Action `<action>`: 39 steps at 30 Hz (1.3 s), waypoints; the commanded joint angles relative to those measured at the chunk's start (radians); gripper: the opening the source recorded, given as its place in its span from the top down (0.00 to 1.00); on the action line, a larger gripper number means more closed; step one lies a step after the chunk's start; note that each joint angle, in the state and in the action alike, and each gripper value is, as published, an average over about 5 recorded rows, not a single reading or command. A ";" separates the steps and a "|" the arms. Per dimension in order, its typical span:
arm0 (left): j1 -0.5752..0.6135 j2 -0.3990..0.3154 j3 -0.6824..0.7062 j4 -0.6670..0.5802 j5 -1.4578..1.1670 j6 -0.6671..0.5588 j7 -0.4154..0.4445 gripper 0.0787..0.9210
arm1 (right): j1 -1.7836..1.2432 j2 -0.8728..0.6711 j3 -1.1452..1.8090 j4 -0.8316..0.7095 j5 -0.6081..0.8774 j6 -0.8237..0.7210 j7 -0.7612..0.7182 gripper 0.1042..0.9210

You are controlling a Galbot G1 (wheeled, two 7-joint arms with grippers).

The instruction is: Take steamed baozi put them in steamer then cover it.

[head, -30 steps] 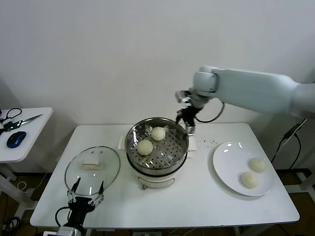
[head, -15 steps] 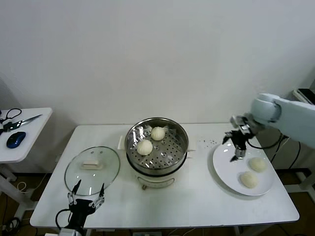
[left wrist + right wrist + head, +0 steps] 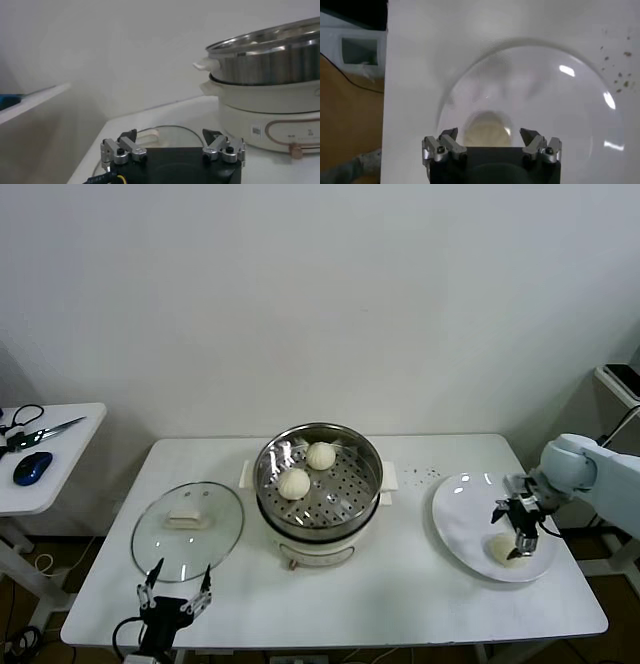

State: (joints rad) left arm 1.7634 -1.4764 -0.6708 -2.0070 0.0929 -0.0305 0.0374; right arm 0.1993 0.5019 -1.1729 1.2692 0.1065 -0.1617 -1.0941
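The steamer (image 3: 268, 484), a shiny steel basket on a white pot base, stands mid-table with two cream baozi in it (image 3: 320, 455) (image 3: 294, 483). It also fills the side of the left wrist view (image 3: 270, 65). On the white plate (image 3: 460, 519) at the right my right gripper (image 3: 516, 528) hangs open, low over a baozi (image 3: 487, 131) that lies between its spread fingertips. Another baozi (image 3: 501, 550) just beside it is hidden behind the gripper in the head view. The glass cover (image 3: 188, 529) lies flat at the table's left. My left gripper (image 3: 176, 599) is parked open at the front edge, just short of it.
A side table (image 3: 60, 474) at the far left carries scissors (image 3: 40, 432) and a blue mouse (image 3: 32, 467). Dark crumbs (image 3: 425, 474) lie between steamer and plate. The plate sits near the table's right edge.
My right arm has swung from the steamer's far rim out to the right and come down over the plate, jaws still open. The left arm has barely moved.
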 commanded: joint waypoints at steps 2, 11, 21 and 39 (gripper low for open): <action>-0.001 -0.003 -0.001 0.009 0.004 0.000 0.000 0.12 | -0.144 0.020 0.114 -0.101 -0.089 0.020 0.000 0.12; -0.008 -0.005 -0.001 0.016 0.007 0.002 0.000 0.12 | -0.155 0.077 0.130 -0.147 -0.112 0.028 -0.001 0.12; -0.004 -0.011 -0.001 0.018 0.007 -0.002 -0.001 0.12 | -0.131 0.087 0.103 -0.148 -0.113 0.033 -0.010 0.25; 0.000 -0.005 0.003 0.007 0.004 0.001 0.000 0.12 | 0.630 0.306 -0.415 -0.055 -0.024 0.445 -0.010 0.32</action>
State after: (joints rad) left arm 1.7626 -1.4832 -0.6699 -1.9981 0.0971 -0.0306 0.0369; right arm 0.3711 0.6450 -1.2865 1.1852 0.0401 0.0368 -1.1073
